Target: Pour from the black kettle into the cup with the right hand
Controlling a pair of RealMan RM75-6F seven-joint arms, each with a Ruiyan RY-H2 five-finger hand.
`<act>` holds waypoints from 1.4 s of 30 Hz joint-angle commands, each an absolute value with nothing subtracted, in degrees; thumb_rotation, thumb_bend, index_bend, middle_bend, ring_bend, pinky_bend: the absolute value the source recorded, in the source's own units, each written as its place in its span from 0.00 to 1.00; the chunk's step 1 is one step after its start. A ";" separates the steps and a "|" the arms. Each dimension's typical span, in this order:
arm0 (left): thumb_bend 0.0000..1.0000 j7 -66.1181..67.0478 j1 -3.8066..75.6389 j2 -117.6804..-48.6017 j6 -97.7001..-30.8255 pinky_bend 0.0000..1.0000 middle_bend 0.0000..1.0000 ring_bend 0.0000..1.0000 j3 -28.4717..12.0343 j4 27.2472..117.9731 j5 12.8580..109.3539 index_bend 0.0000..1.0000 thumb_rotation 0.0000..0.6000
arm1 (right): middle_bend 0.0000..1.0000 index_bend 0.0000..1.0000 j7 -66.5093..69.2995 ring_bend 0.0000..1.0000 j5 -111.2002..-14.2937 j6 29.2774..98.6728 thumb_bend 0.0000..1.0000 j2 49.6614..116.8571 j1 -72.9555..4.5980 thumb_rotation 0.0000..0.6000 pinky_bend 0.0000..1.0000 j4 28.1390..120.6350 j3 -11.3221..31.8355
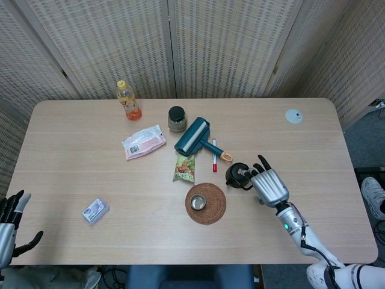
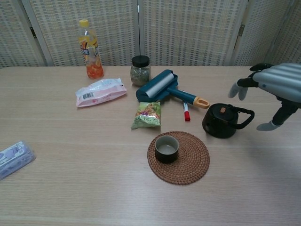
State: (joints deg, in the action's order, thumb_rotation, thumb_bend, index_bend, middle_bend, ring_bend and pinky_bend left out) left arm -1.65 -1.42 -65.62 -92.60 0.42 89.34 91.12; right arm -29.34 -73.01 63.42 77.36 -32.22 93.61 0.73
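The black kettle (image 2: 221, 122) (image 1: 236, 176) stands upright on the table, right of the woven coaster (image 2: 190, 162) (image 1: 215, 211). A small dark cup (image 2: 166, 148) (image 1: 198, 201) sits on the coaster. My right hand (image 2: 277, 87) (image 1: 270, 185) hovers to the right of the kettle, fingers spread, holding nothing and clear of the kettle's handle (image 2: 244, 117). My left hand (image 1: 11, 224) hangs open off the table's front left corner, seen only in the head view.
Left of the kettle lie a teal lint roller (image 2: 162, 86), a red marker (image 2: 186, 113) and a green snack packet (image 2: 147, 114). A jar (image 2: 140, 70), an orange drink bottle (image 2: 89, 49), a pink pouch (image 2: 100, 92) and a small packet (image 2: 14, 158) lie further left.
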 commanded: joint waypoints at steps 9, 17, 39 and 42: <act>0.24 -1.70 -1.60 -65.57 -92.71 0.00 0.00 0.01 0.48 89.31 91.12 0.00 1.00 | 0.40 0.38 -26.04 0.27 -74.85 62.06 0.03 80.11 -32.09 1.00 0.00 88.63 1.05; 0.24 -2.23 -1.80 -65.63 -92.65 0.00 0.00 0.01 0.49 88.69 90.76 0.00 1.00 | 0.40 0.38 -24.44 0.30 -74.63 60.19 0.03 82.54 -32.59 1.00 0.00 85.64 1.78; 0.24 -3.89 -1.84 -65.77 -92.16 0.00 0.00 0.01 0.59 87.63 90.53 0.00 1.00 | 0.49 0.48 -23.98 0.34 -74.55 57.89 0.00 82.37 -33.44 0.49 0.00 85.70 2.79; 0.25 -4.05 -1.86 -65.84 -92.11 0.00 0.00 0.01 0.61 87.54 90.49 0.00 1.00 | 0.49 0.48 -25.20 0.35 -73.95 57.68 0.00 82.51 -33.60 0.48 0.00 85.39 2.97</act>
